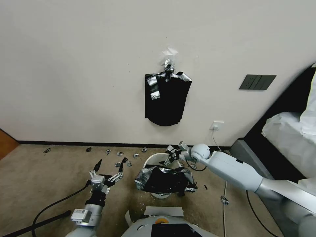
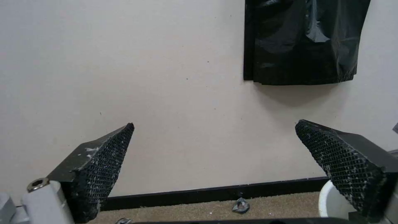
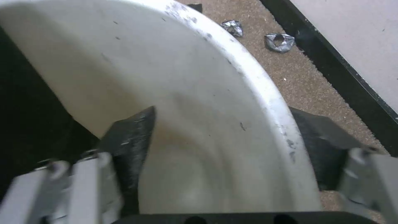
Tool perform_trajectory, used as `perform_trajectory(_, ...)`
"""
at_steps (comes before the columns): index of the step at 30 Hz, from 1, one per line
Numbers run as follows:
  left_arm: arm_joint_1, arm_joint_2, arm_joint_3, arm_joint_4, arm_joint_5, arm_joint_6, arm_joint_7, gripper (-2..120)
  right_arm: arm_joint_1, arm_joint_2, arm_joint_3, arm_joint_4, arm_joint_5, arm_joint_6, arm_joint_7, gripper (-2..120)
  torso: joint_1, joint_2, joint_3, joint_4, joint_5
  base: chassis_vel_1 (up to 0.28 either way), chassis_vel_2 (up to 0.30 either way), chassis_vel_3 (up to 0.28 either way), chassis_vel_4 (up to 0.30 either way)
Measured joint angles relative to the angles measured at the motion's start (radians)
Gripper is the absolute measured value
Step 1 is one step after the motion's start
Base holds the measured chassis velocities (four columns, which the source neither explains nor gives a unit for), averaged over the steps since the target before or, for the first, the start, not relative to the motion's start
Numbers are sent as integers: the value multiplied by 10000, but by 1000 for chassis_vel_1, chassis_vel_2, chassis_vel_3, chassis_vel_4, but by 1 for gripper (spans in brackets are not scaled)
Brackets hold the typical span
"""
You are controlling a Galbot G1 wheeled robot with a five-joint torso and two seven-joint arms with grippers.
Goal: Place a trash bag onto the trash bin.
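Trash bin (image 1: 157, 158) at lower centre of the head view; trash bag (image 1: 164, 180) draped over its near rim only. My right gripper (image 1: 171, 155), open, straddles the bare far rim. Left gripper (image 1: 110, 169), open, idles lower left, farther off.

We see a flat black bag bundle (image 1: 166, 100) hanging on the cream wall (image 1: 72, 65) from a silver clip (image 1: 169, 65). Right of the bundle sits a dark switch plate (image 1: 257, 82); below that, a white socket (image 1: 217, 125). Crumpled silver scraps (image 1: 120, 153) litter the carpet (image 1: 39, 177) beneath the bundle.
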State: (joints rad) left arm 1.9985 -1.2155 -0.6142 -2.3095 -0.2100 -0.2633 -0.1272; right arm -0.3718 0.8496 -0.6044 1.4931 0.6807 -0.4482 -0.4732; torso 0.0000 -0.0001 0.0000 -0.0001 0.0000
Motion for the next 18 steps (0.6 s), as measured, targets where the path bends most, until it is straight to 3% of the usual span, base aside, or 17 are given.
perform_trajectory(9,-11,-19,-4,-107,-325,109,-35,100,134,125,-152,-405,-12,260,-151,36,0,0,-1,1,-1,0,0,0,0)
perform_trajectory(12,-37,-19,19,-106,-395,146,-51,100,169,157,-176,-511,62,306,-163,21,0,0,-1,1,0,0,0,0,0)
perform_trajectory(18,-54,-17,52,-112,-482,181,-63,100,174,117,-178,-512,212,305,-176,10,0,0,-1,0,-2,0,0,0,0)
